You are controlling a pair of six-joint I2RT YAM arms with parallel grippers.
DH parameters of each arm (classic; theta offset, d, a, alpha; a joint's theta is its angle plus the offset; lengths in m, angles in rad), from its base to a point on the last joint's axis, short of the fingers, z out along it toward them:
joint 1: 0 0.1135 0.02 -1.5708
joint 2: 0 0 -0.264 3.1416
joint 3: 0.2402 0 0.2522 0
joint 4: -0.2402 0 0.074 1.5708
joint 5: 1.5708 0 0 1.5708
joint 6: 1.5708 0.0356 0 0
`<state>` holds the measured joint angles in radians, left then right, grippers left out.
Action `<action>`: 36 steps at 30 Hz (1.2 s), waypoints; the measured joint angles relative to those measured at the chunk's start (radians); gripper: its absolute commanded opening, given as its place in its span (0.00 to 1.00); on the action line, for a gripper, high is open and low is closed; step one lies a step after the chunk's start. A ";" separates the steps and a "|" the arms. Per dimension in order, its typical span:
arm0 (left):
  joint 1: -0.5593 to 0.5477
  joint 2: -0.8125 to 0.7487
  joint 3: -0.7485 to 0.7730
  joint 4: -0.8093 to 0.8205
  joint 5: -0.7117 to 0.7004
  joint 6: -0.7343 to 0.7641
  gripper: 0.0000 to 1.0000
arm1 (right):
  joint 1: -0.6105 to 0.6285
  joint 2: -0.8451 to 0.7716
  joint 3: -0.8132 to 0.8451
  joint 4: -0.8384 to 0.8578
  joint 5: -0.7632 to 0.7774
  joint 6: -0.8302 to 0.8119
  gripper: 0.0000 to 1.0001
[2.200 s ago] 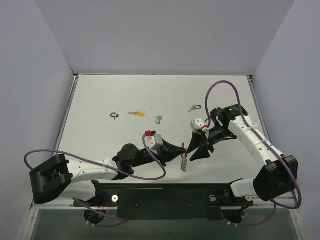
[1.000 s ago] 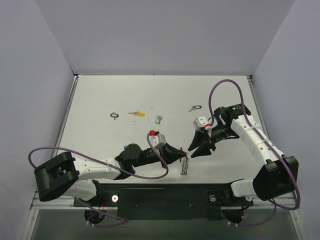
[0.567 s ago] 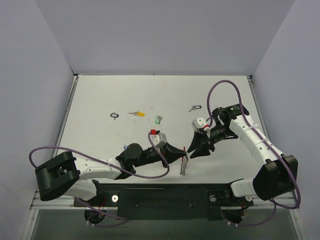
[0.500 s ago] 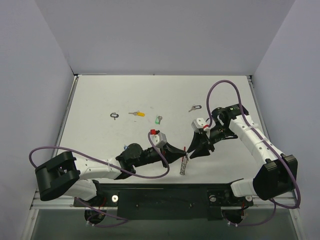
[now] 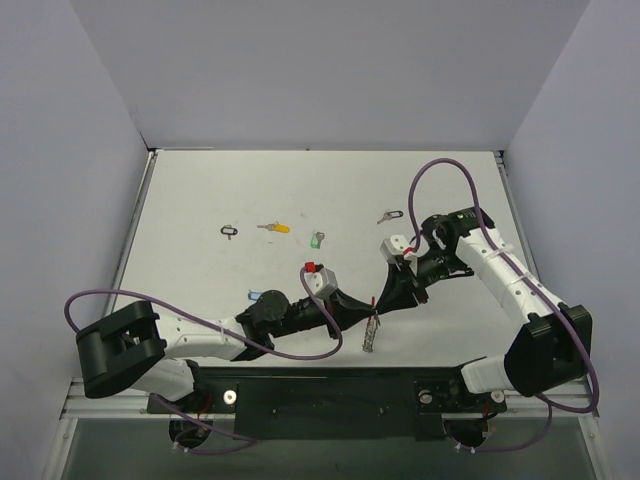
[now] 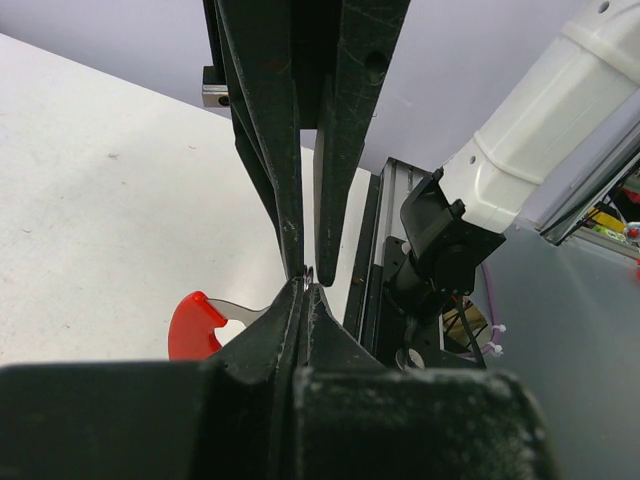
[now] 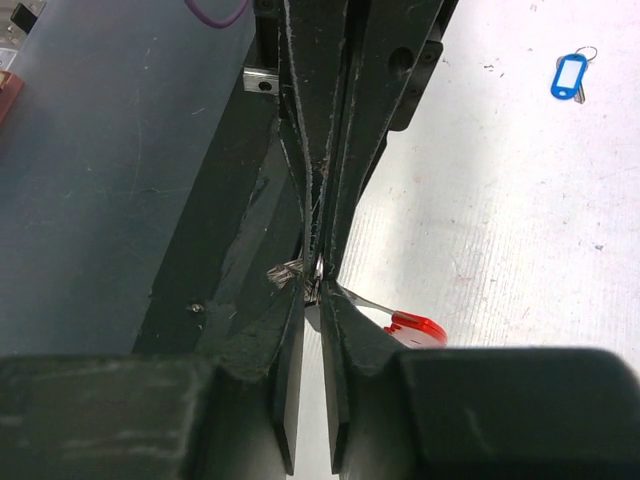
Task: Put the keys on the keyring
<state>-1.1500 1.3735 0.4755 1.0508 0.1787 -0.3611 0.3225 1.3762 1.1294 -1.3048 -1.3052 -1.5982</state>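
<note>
keyring location, please: where have you got it?
— lower middle of the top view. the keyring (image 5: 372, 325) is caught between my two tools. its silver chain (image 5: 369, 340) trails down toward the near edge of the table (image 5: 200, 190), and the red band (image 6: 194, 322) shows just beside the tips

why both arms on it?
— as i read it, one steadies the metal ring while the other works it open, so a key can slip on. the left gripper (image 5: 364, 313) is pinched down on the metal. the right gripper (image 5: 382, 302) meets it tip to tip, slightly open around the same bit. the wrist views show only a hairline between the left pair of fingers, but a clear gap between the right pair

and the keys?
— none on the ring that i can see. the blue key (image 5: 255, 296) lies left of centre, beside my left arm (image 5: 200, 335). the black key (image 5: 230, 231), yellow key (image 5: 272, 227) and green key (image 5: 317, 239) sit in a row further up, with a fifth key (image 5: 388, 215) to their right. all are well apart from the ring, so i judge one hand must let go to fetch one
</note>
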 measured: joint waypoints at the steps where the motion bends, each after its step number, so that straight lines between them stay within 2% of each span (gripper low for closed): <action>1: -0.001 0.000 0.000 0.000 0.000 -0.002 0.00 | 0.000 0.002 0.000 0.000 0.000 0.002 0.04; 10: -0.002 0.018 -0.001 0.019 0.000 -0.028 0.00 | 0.000 0.014 0.000 0.004 0.012 0.048 0.05; 12: -0.002 0.019 -0.004 0.027 0.000 -0.032 0.00 | 0.000 0.016 0.000 0.004 0.011 0.055 0.00; 17: -0.003 0.022 -0.011 0.039 -0.006 -0.047 0.02 | 0.003 0.030 0.002 0.005 0.009 0.074 0.00; 18: -0.003 0.023 -0.013 0.043 -0.006 -0.050 0.09 | 0.005 0.030 0.004 0.005 0.011 0.079 0.00; 19: -0.003 0.024 -0.014 0.048 -0.008 -0.053 0.27 | 0.006 0.031 0.006 0.004 0.013 0.082 0.00; 20: -0.003 0.026 -0.015 0.054 -0.011 -0.058 0.33 | 0.006 0.031 0.010 0.004 0.015 0.086 0.00; 21: -0.003 0.027 -0.016 0.062 -0.017 -0.063 0.44 | 0.006 0.031 0.016 0.005 0.015 0.092 0.00; 23: -0.006 0.027 -0.019 0.081 -0.019 -0.081 0.55 | 0.004 0.031 0.027 0.014 0.018 0.103 0.00; 28: -0.001 0.003 -0.042 0.128 -0.074 -0.105 0.66 | -0.001 0.031 0.030 0.012 0.033 0.123 0.00; 31: 0.000 -0.035 -0.058 0.122 -0.087 -0.102 0.68 | -0.008 0.031 0.030 0.011 0.043 0.133 0.00; 36: 0.024 -0.177 -0.082 0.019 -0.123 -0.089 0.76 | -0.084 0.030 0.035 0.008 0.072 0.153 0.00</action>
<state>-1.1263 1.1965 0.3939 1.0702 0.0555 -0.4496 0.2390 1.4063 1.1645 -1.2964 -1.2327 -1.4448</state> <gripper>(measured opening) 0.708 0.005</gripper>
